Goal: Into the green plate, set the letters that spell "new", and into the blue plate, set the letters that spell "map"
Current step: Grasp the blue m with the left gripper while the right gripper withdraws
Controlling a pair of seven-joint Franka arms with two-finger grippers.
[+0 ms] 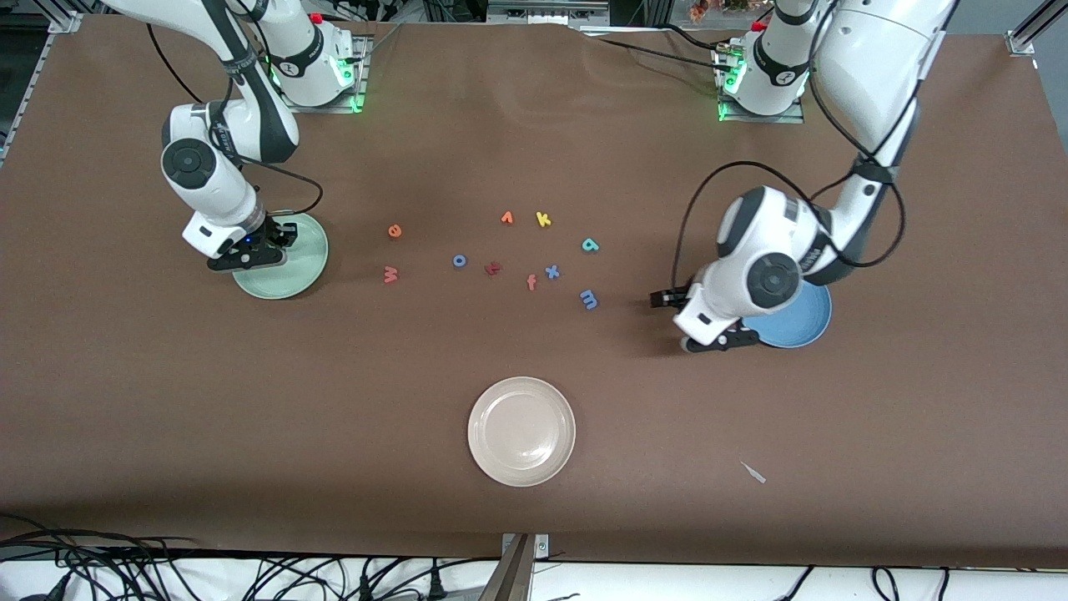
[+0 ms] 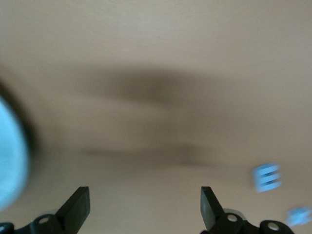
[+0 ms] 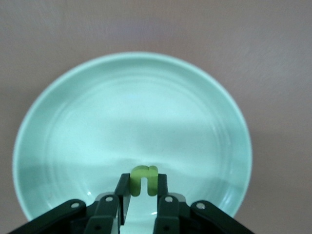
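My right gripper [image 3: 144,183] is shut on the green n [image 3: 144,179] and holds it just above the green plate [image 3: 131,112]. In the front view that gripper [image 1: 248,253] hangs over the green plate [image 1: 292,280]. The orange e [image 1: 395,231] and coral w [image 1: 390,274] lie on the table beside the plate. My left gripper [image 2: 144,202] is open and empty over bare table, beside the blue plate [image 2: 9,156]. In the front view it [image 1: 667,298] sits between the blue m [image 1: 589,299] and the blue plate [image 1: 793,321], which the arm partly hides. The teal a [image 1: 590,244] lies farther back.
Other letters lie mid-table: a yellow k [image 1: 543,219], an orange letter [image 1: 506,218], a blue o [image 1: 459,260], a dark red t [image 1: 493,268], a coral f [image 1: 531,283] and a blue x [image 1: 551,271]. A cream-white plate [image 1: 521,431] sits nearer the camera.
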